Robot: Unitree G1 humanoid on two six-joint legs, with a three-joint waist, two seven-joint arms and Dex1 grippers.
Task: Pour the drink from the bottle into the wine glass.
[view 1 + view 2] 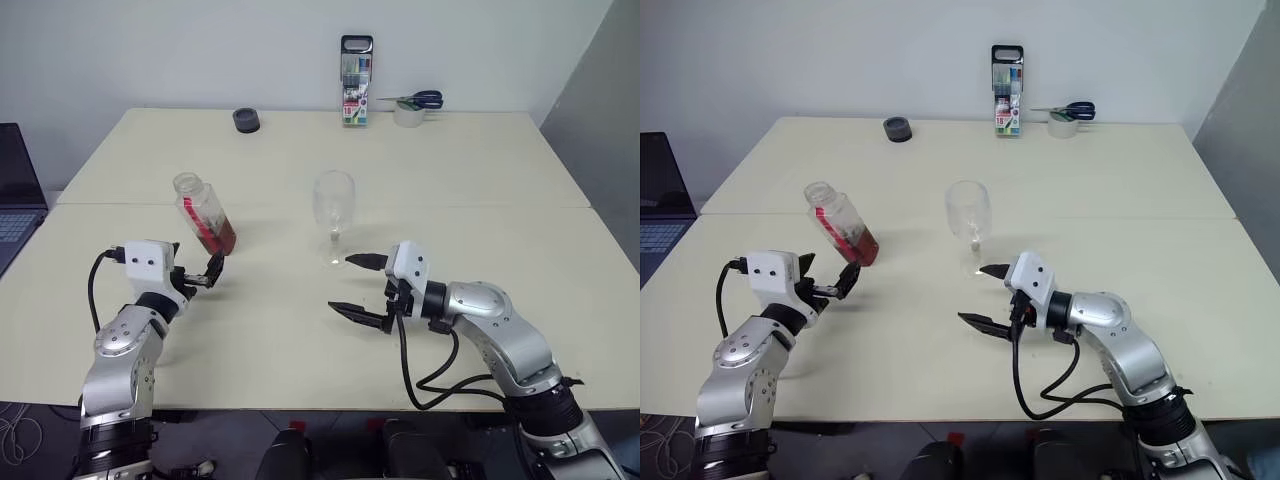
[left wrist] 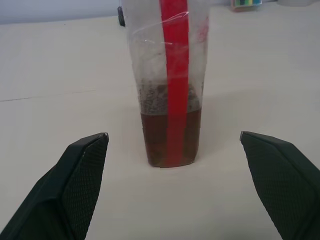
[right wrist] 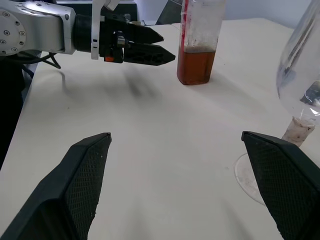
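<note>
Both end effectors sit wide apart, empty: left end effector just short of the bottle, right end effector near the wine glass. Left wrist view shows the drink low inside.

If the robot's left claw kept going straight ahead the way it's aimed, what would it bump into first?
Most likely the small clear plastic bottle holding reddish-brown drink: it stands centred ahead of the open left gripper.

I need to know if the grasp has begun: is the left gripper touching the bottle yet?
Apart. In the left wrist view the bottle stands beyond the open left gripper, with bare table between it and both jaws.
</note>
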